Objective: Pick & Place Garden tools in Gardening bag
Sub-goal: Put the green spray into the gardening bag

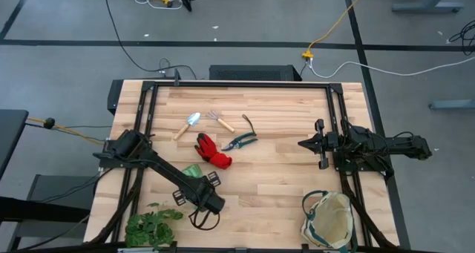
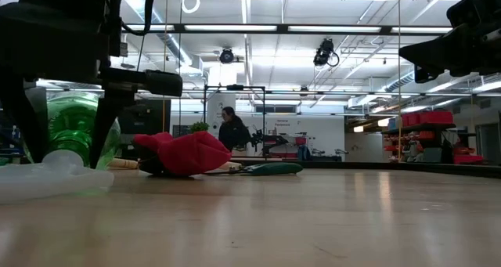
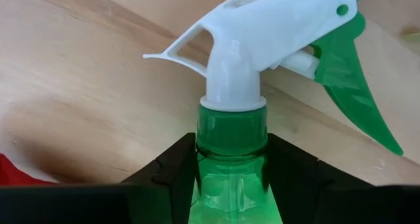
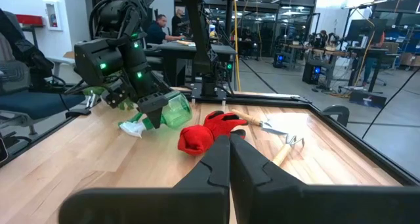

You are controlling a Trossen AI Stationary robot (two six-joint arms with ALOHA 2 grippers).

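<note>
From above, the left gripper (image 1: 197, 187) sits low over the green spray bottle (image 1: 192, 171), which lies on the table (image 1: 282, 171) just beside the red glove (image 1: 211, 150); past the glove lie the trowel (image 1: 188, 124), the hand rake (image 1: 220, 119) and the pruning shears (image 1: 243, 139), all on the far middle of the wood. The gardening bag (image 1: 328, 222) stands at the near right corner, mouth up, well apart from the tools, and a leafy plant bunch (image 1: 151, 225) lies at the near left edge. The right gripper (image 1: 303, 143) waits at the right side, pointing toward the tools. At table height, the bottle (image 2: 74, 126) lies on its side with the left arm's dark fingers standing on either side of it, the glove (image 2: 184, 153) just beyond (a person shows far back in the room). The left wrist camera gives the grip plainly: the fingers (image 3: 164, 175) are partway apart and pressed against the bottle's neck (image 3: 231, 152), the white trigger head pointing away. From the right wrist, that arm's own fingers (image 4: 230, 161) are closed together on nothing, and across the table the bottle (image 4: 172, 111), glove (image 4: 209, 132) and rake (image 4: 289, 147) show.
</note>
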